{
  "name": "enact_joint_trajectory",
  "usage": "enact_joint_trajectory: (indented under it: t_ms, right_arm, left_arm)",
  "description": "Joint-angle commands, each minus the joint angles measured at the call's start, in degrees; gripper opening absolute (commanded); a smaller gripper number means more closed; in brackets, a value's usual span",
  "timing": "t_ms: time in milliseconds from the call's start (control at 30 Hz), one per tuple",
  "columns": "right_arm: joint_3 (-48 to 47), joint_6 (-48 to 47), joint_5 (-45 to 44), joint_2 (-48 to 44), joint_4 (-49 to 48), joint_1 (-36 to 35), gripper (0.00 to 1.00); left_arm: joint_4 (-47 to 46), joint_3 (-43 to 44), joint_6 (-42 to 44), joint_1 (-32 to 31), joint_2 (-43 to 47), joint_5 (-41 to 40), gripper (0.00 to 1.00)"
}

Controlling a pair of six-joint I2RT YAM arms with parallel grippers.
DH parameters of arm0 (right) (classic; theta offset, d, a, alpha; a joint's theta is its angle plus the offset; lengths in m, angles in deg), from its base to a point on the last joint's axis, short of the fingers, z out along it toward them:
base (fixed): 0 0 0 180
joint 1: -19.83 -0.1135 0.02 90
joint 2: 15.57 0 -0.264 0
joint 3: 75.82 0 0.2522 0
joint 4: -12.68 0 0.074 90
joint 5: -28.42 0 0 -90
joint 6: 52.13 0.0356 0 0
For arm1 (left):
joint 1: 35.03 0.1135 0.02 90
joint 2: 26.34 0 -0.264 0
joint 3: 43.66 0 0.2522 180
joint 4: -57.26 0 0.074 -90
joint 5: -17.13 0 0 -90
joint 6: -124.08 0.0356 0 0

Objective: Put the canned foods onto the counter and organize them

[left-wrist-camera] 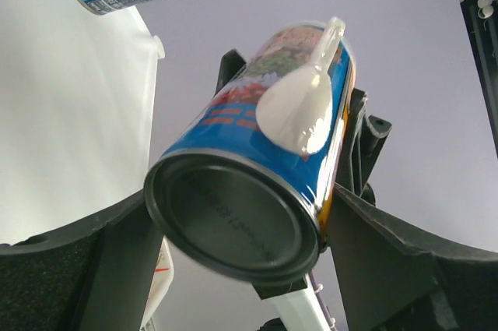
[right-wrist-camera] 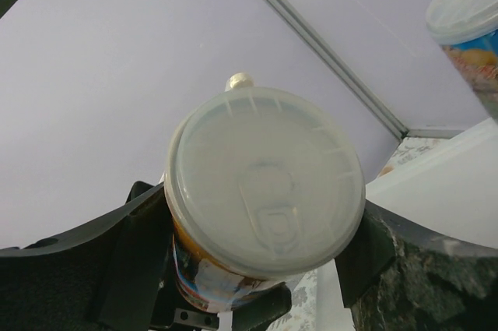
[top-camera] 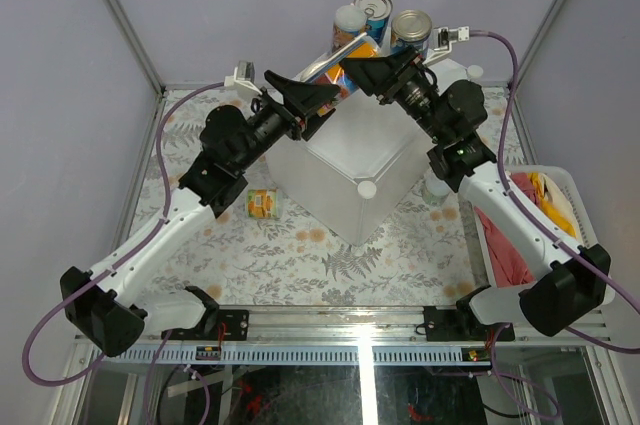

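Observation:
A blue-and-orange can (top-camera: 352,49) hangs on its side above the far left edge of the white counter (top-camera: 350,150), between my two grippers. My right gripper (top-camera: 358,67) is shut on its white-lidded end (right-wrist-camera: 264,191), both fingers pressing the can's sides (right-wrist-camera: 264,237). My left gripper (top-camera: 333,105) brackets the black base (left-wrist-camera: 233,218); its jaws stand open with a thin gap on the right side (left-wrist-camera: 237,230). Three more cans stand upright on the counter's far corner: white-lidded (top-camera: 350,17), blue (top-camera: 375,3) and silver-topped (top-camera: 411,25). A yellow can (top-camera: 263,203) lies on the table.
A white slatted basket (top-camera: 590,220) of cloths sits at the right behind the right arm. The floral tablecloth (top-camera: 300,255) surrounds the counter. Purple walls close in on three sides. Round knobs (top-camera: 366,188) mark the counter's corners.

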Motion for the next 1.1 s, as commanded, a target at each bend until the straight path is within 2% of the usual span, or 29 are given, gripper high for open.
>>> enact_joint_trajectory:
  t_ms: [0,1067]
  right_arm:
    - [-5.44,-4.39,-4.07,-1.05,-5.81,2.27,0.27]
    - [-7.87,-12.35,-4.19,-1.16,-4.43,2.94,0.24]
  left_arm:
    - [-3.07,-0.23,1.61,0.16,3.04,1.55,0.77]
    - [-1.13,-2.05,0.9,0.88,4.03,2.84,0.78]
